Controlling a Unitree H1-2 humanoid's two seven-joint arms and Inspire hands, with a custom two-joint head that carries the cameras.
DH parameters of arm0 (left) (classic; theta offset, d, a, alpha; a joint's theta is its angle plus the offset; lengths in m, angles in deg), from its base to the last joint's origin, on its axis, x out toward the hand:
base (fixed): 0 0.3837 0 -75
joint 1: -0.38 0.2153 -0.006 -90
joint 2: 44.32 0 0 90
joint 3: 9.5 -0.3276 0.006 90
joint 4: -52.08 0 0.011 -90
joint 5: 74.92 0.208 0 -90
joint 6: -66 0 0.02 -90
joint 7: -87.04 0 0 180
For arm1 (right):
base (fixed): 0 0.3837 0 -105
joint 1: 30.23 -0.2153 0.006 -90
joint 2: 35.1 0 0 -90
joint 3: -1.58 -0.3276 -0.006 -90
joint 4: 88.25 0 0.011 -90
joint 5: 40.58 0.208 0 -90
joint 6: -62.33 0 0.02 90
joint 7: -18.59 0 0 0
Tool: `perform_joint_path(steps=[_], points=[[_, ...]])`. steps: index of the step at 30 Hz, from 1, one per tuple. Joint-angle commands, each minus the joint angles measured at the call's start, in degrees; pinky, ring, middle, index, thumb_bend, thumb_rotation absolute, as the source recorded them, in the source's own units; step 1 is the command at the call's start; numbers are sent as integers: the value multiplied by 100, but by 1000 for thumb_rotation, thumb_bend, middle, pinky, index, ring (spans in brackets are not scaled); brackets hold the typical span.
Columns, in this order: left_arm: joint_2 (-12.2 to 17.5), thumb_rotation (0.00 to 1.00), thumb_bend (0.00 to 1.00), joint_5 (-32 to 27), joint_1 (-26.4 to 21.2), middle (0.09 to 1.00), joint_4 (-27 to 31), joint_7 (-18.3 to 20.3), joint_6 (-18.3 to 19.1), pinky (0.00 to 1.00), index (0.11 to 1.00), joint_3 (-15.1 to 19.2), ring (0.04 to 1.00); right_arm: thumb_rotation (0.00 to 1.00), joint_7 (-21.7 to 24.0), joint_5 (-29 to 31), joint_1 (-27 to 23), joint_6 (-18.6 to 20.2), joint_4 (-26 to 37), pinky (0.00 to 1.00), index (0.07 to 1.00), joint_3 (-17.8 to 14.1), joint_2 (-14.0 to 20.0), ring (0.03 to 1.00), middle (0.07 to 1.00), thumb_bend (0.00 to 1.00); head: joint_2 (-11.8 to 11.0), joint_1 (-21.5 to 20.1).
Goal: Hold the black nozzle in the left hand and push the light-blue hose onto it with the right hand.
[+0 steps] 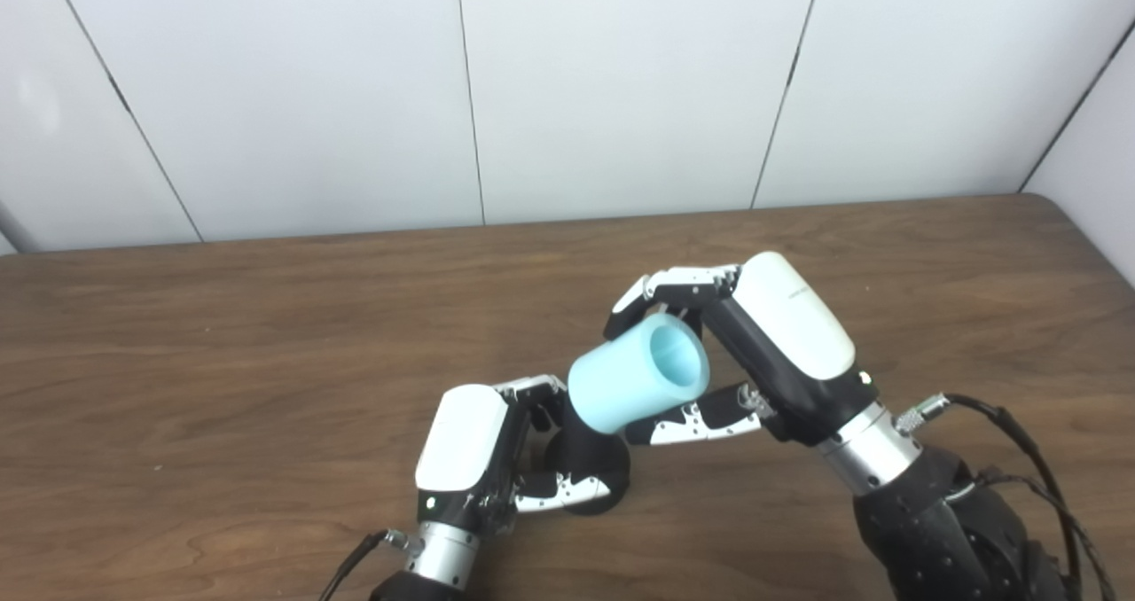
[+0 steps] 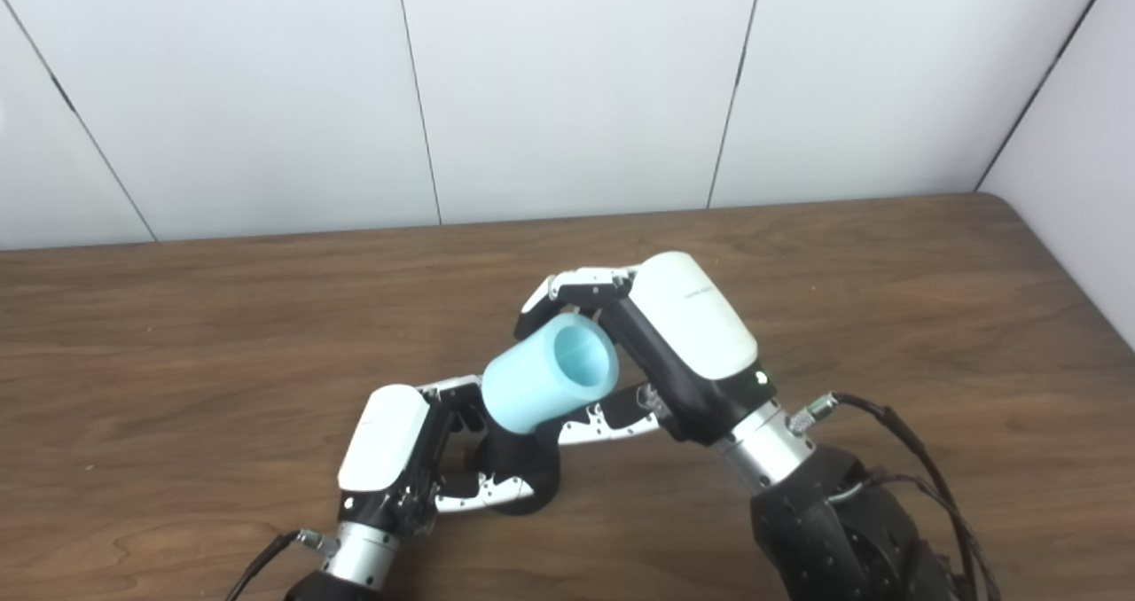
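Note:
The black nozzle (image 1: 590,464) stands on the wooden table (image 1: 266,335) near the front middle, and my left hand (image 1: 483,450) is shut around it from the left. The light-blue hose (image 1: 634,375), a short thick tube, sits tilted on the nozzle's top with its open end facing up and right. My right hand (image 1: 754,344) is shut on the hose, fingers over its far side and thumb under it. The nozzle's upper end is hidden inside the hose. The same shows in the right eye view: nozzle (image 2: 523,472), hose (image 2: 550,375).
The table's far edge meets a white panelled wall (image 1: 567,96). The table's right corner (image 1: 1055,206) lies at the back right. A cable (image 1: 1020,441) runs from my right wrist.

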Motion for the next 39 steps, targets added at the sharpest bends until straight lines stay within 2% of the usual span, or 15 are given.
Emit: perform_joint_path(steps=[1, 11, 21, 34, 39], points=[[45, 0, 503, 117, 88, 482, -134, 146, 85, 436, 489, -63, 484, 0, -39, 39, -103, -39, 110, 285, 519, -24, -26, 401, 535, 491, -6, -13], [11, 0, 503, 115, 90, 468, -204, 106, 59, 437, 499, -103, 477, 0, 6, 115, -295, -100, -50, 311, 510, 13, -42, 400, 517, 496, -6, -37], [-44, 0, 504, 132, 87, 466, -253, 26, 52, 433, 500, -161, 477, 0, 229, 173, -460, -46, -118, 312, 513, -15, 120, 399, 519, 495, 1, -39], [-24, 0, 504, 166, 89, 467, -203, 70, 128, 435, 500, -190, 474, 0, 586, 211, -680, 202, -197, 311, 522, 43, 199, 389, 507, 495, 7, -10], [-1, 0, 503, 164, 94, 470, -197, 62, 102, 438, 498, -190, 480, 0, 976, 170, -897, 275, -272, 307, 542, 207, 407, 379, 493, 492, 17, -25]])
